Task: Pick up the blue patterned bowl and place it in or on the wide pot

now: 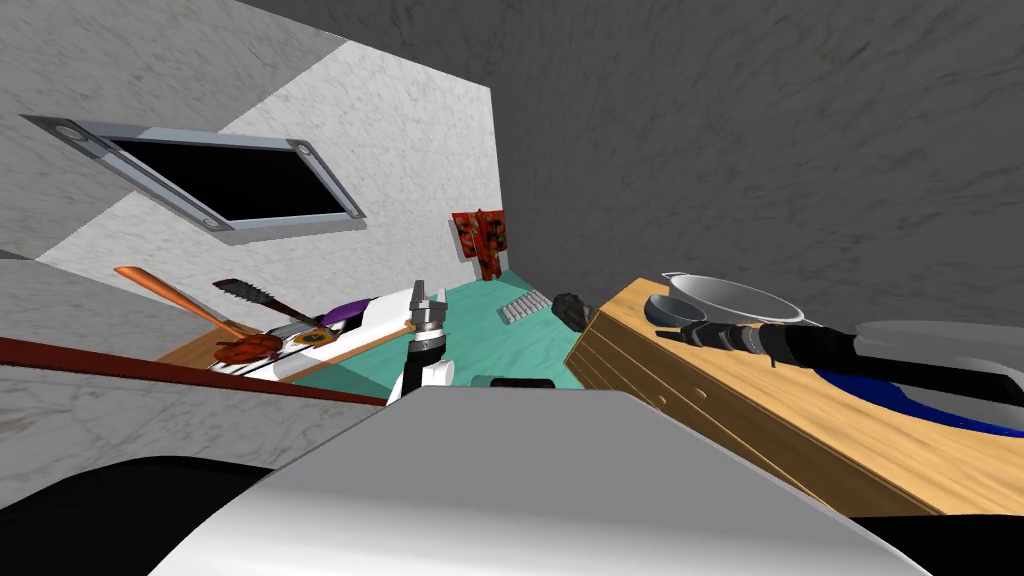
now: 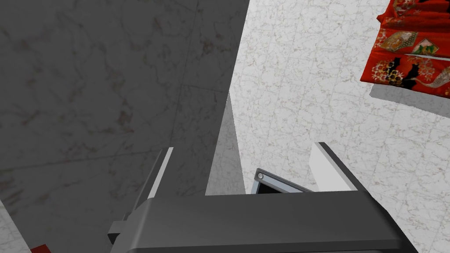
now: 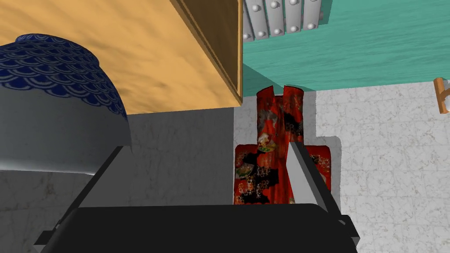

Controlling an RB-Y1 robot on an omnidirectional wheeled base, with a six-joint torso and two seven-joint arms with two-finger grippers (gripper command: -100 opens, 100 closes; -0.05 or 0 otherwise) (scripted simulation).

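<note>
The blue scale-patterned bowl [image 3: 57,101], with a plain grey band, stands on the wooden counter [image 3: 132,57], just outside one finger of my right gripper [image 3: 206,147]. That gripper is open and nothing lies between its fingers. In the head view the bowl [image 1: 680,308] looks small and bluish grey, right in front of the wide grey pot [image 1: 740,298]. The dark right arm reaches along the counter, and the right gripper [image 1: 668,333] sits beside the bowl. My left gripper [image 1: 425,300] is raised upright over the floor, and it is open [image 2: 244,149].
A large white and blue dish [image 1: 930,400] lies under the right forearm. The counter's [image 1: 700,410] end drops to a teal floor [image 1: 500,345] with a grey ridged piece [image 1: 522,308] and a dark lump [image 1: 572,310]. A red patterned cloth [image 3: 272,167] hangs on the wall. Utensils [image 1: 250,340] lie on a table to the left.
</note>
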